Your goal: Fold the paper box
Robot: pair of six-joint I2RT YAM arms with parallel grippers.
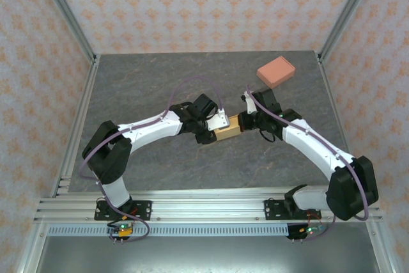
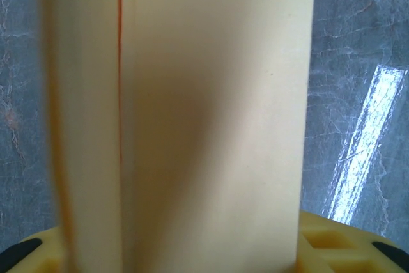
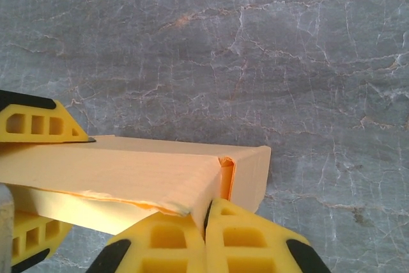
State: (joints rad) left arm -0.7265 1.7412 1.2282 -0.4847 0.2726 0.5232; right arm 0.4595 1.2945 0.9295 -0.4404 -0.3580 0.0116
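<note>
The paper box [image 1: 227, 132] is at about the middle of the table [image 1: 147, 81], caught between the two arms, with its long side running left to right. It is a tan, partly folded carton. I cannot tell whether it rests on the table or is held just off it.

The left pincer [image 1: 213, 130] has the box by its left end. In the left wrist view a broad cream panel of the box [image 2: 211, 113] stands between the two yellow fingers [image 2: 339, 247]. These are spread to the box's width and set against its sides. A thin red line runs down the panel near its left fold.

The right pincer [image 1: 245, 124] meets the box at its right end. In the right wrist view the box [image 3: 128, 174] lies across the lower left, its end flap sticking out at the right and a ragged edge along its near side. That pincer [image 3: 206, 214] has its fingers [image 3: 255, 241] drawn almost together. The ragged corner of the box runs into the seam between them, so it seems to nip the paper there. The left pincer's yellow fingers [image 3: 38, 123] show at the left edge, above and below the box.

A flat pink box [image 1: 275, 71] lies near the table's far right corner, well apart from the arms.
</note>
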